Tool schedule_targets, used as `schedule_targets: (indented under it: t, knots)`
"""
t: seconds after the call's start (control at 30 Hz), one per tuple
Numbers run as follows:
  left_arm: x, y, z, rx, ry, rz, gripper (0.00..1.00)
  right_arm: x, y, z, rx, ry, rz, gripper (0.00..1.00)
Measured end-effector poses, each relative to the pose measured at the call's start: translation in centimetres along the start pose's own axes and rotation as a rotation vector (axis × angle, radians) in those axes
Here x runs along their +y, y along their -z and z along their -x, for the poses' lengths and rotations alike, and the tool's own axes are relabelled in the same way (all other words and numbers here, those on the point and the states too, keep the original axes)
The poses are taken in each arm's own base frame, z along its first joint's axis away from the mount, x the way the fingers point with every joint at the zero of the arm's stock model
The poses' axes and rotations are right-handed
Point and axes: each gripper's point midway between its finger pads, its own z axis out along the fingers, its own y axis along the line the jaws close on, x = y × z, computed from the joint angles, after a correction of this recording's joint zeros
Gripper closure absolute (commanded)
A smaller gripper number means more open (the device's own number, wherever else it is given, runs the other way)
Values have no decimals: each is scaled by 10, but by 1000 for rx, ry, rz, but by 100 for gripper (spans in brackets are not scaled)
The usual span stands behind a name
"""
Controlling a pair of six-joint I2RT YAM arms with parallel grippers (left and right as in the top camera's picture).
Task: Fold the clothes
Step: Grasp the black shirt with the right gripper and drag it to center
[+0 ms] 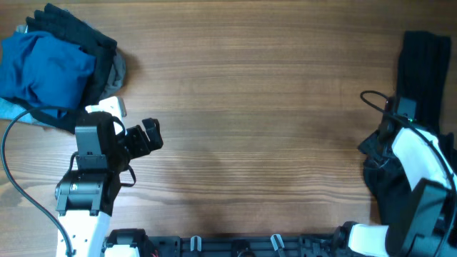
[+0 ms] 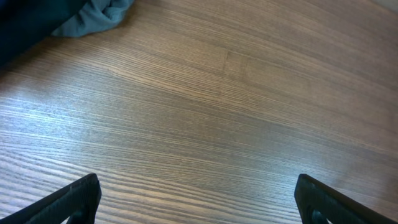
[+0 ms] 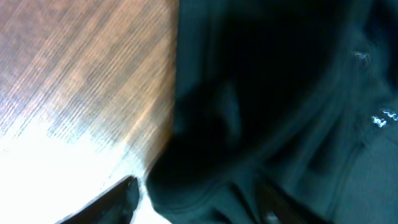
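A pile of clothes lies at the far left corner: a blue garment, a black one and a grey one; the grey edge also shows in the left wrist view. My left gripper is open and empty over bare table, just right of the pile. A black shirt lies along the right edge and bunches under my right arm. In the right wrist view it fills most of the frame, with a tiny white mark. My right gripper is open with shirt fabric between its fingers.
The wooden table runs between the pile and the shirt. A black cable loops by the left arm, and another curls by the right arm. A black rail runs along the front edge.
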Motion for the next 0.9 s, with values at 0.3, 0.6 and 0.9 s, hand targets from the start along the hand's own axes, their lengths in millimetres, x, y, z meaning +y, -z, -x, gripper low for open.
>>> schedule_targets:
  t: [0.3, 0.6, 0.9]
  knots:
    - [0, 0, 0, 0, 0, 0, 0, 25, -14, -4, 52, 42, 105, 96]
    - [-4, -1, 11, -44, -1, -15, 0, 212, 115, -64, 3, 704, 1245, 89]
    - [-3, -18, 12, -15, 1, -5, 0, 292, 200, -124, -171, 844, 1459, 0]
